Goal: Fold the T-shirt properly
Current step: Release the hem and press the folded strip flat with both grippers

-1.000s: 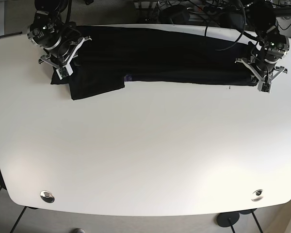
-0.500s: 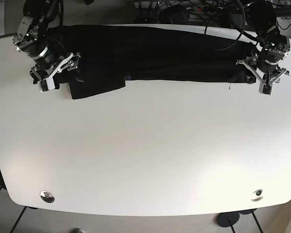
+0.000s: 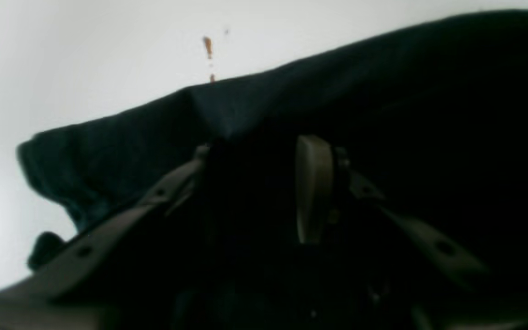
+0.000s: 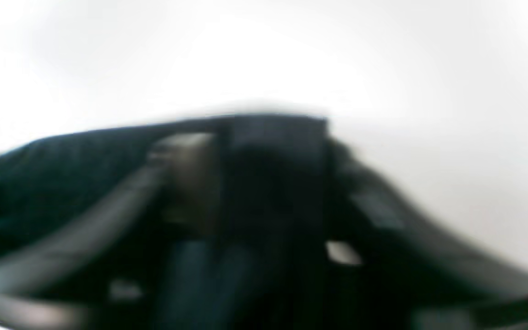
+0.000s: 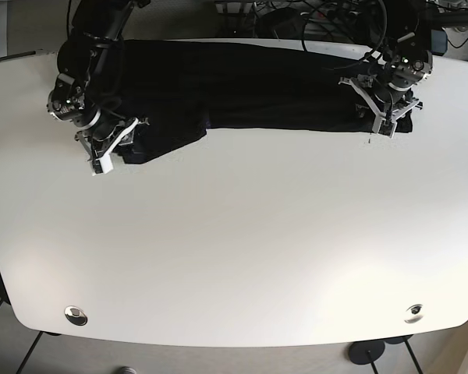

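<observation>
The black T-shirt (image 5: 257, 86) lies as a long band across the far side of the white table (image 5: 234, 249), with one sleeve (image 5: 168, 140) sticking out toward the front. My left gripper (image 5: 382, 125) is at the shirt's right end. In the left wrist view the left gripper (image 3: 250, 156) has dark cloth (image 3: 122, 146) bunched between its fingers. My right gripper (image 5: 101, 160) is at the shirt's left end, by the sleeve. The right wrist view is blurred and shows the right gripper (image 4: 266, 151) with a strip of dark cloth (image 4: 39, 183) between its fingers.
Two round metal fittings (image 5: 76, 315) (image 5: 413, 313) sit near the table's front corners. Cables and dark gear (image 5: 320, 15) crowd the space behind the far edge. A small brown speck (image 3: 207, 46) marks the table just in front of the shirt's right end.
My left gripper has moved left and away, and the shirt's right end stayed about where it was. My right gripper has moved forward and right to the sleeve, and the cloth there has bunched.
</observation>
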`<state>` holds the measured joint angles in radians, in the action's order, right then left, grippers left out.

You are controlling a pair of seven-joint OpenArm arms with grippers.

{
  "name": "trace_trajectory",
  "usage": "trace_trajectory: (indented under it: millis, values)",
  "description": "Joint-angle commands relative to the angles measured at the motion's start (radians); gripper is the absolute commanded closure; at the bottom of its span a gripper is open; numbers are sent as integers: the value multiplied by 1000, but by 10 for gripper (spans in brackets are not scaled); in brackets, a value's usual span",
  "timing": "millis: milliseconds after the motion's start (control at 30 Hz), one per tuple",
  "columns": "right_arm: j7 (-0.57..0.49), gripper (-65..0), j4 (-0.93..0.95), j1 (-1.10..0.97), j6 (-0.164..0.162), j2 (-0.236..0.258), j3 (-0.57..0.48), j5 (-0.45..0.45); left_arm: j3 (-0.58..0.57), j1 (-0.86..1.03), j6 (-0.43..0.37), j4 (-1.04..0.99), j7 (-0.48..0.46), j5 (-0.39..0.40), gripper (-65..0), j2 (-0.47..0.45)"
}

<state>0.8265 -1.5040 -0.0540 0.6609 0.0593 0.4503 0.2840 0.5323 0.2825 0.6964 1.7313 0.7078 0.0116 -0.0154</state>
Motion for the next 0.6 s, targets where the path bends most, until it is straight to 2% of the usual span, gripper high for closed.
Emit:
trace_trajectory:
  millis: [33,100,167,300,400,600]
  values:
    - [17,-10,-51,0,3,4,0,-2,-1,-1,2,-49,22,-9,-175,-37]
    - [18,-43,-163,-37,1,-3,3,-1,-1,-2,2,-81,22,-8,-175,-50]
    - [26,-29,-303,-83,-2,-9,2,-1,-1,-2,2,-93,20,-8,-175,-51]
    - [138,-29,-495,-148,-2,-29,32,-1,-1,-4,2,-98,20,-8,-175,-51]
    - [213,-29,-518,-183,7,-74,141,-1,1,-27,2,-100,20,-11,-176,-51]
    - [241,-29,-514,-271,9,-75,239,-1,1,-30,2,-107,20,-11,-176,-73]
